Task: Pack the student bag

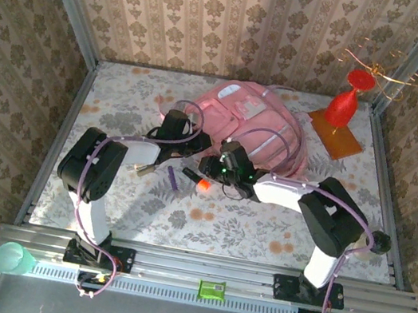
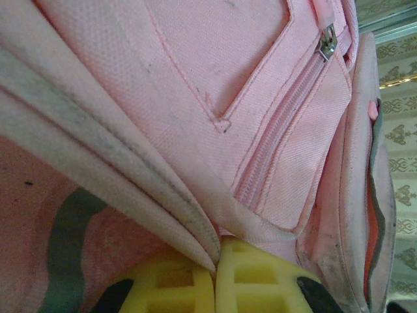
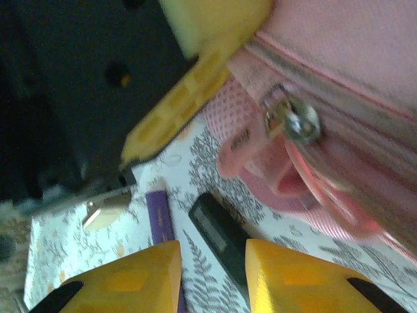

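Observation:
The student bag (image 1: 256, 120), a big pink backpack, lies at the back middle of the table. My left gripper (image 1: 181, 136) sits at its left edge. In the left wrist view this gripper (image 2: 217, 258) is shut on a pale fold of the student bag (image 2: 215, 98), below a zipped pocket (image 2: 293, 130). My right gripper (image 1: 213, 166) hovers at the bag's near edge, and in the right wrist view it (image 3: 213, 248) is open with nothing gripped. A black marker with an orange end and a purple pen (image 3: 159, 215) lie on the table beneath it. A metal zip pull (image 3: 293, 124) hangs just beyond.
A red vase (image 1: 345, 103) stands on an orange board (image 1: 336, 134) at the back right, with gold wire (image 1: 385, 74) above it. A green cup (image 1: 11, 258) sits at the near left rail.

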{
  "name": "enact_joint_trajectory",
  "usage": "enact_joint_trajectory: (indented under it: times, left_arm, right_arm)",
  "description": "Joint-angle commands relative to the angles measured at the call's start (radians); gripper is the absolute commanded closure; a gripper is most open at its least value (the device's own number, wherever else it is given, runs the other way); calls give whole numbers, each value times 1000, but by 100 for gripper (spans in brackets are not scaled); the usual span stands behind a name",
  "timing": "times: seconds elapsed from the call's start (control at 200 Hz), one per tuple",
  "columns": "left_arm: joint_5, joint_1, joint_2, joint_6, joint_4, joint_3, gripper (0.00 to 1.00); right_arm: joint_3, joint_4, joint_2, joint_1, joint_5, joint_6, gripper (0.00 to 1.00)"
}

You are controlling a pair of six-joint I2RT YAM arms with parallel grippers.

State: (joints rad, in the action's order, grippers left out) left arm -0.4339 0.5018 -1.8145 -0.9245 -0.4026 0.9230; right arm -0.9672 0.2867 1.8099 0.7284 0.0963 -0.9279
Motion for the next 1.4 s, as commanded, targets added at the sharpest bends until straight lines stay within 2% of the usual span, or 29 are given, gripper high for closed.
enact_joint_trajectory:
  times: [0.0, 0.37, 0.515, 0.705, 0.83, 1.06, 1.235, 1.395]
  left_arm:
    - [-50, 11, 41, 4, -47, -6, 100]
    - [-54, 11, 47, 6, -51, -9, 100]
    - [-54, 12, 43, 7, -51, -10, 100]
    - [-51, 12, 47, 10, -48, -13, 100]
    - [-51, 12, 47, 11, -47, -13, 100]
    - [-46, 14, 43, 17, -41, -11, 100]
    - [-27, 9, 39, 34, -27, -10, 100]
    - [5, -11, 49, 65, -6, -11, 100]
  right_arm:
    - [-33, 63, 36, -5, -77, -64, 69]
    - [-95, 8, 99, -27, -224, -91, 71]
    - [-86, 66, 100, -30, -247, -115, 71]
    - [-82, 74, 88, -32, -341, -142, 72]
    - [-64, 108, 88, -32, -390, -169, 77]
    - [-73, 145, 107, -34, -384, -170, 81]
    - [-29, 158, 75, -37, -371, -157, 100]
    - [68, 186, -5, -46, -309, -150, 100]
